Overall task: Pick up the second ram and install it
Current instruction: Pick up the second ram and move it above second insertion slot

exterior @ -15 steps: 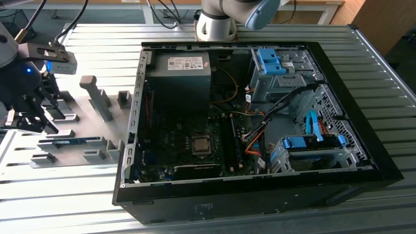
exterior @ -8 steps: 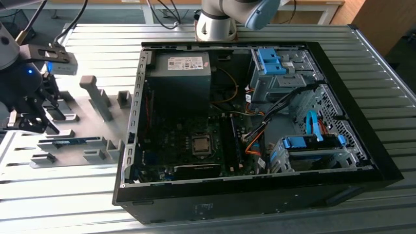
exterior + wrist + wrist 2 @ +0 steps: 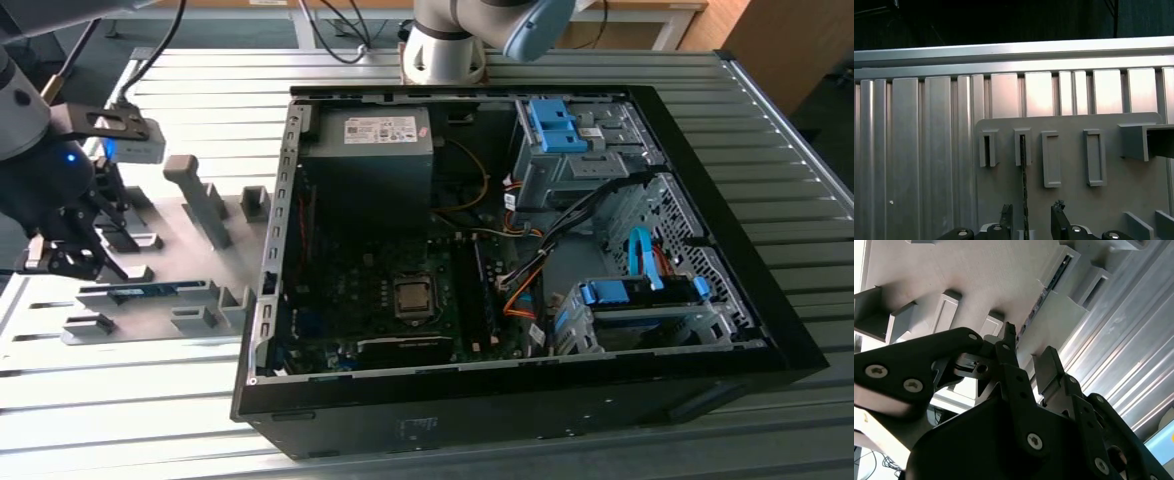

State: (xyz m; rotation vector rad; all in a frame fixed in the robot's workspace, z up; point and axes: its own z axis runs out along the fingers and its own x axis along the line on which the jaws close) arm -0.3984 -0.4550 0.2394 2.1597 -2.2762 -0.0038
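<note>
Ribbed metal table (image 3: 120, 400), and the pincer (image 3: 1032, 207) hangs open over the second ram (image 3: 1024, 185).
Its 2 fingers (image 3: 1006, 217) sit on both sides of the ram, not touching. Grey slots (image 3: 1017, 147) hold it on edge so fingers fit around it. Well apart from the pincer, the computer case (image 3: 787, 340) lies open.

Readable text: none that I can make out.
White rectangular sticker (image 3: 380, 128): sits on the dark metal power-supply box (image 3: 363, 175) inside the open black computer case (image 3: 534, 405); its print is too fine for me to read.
</note>
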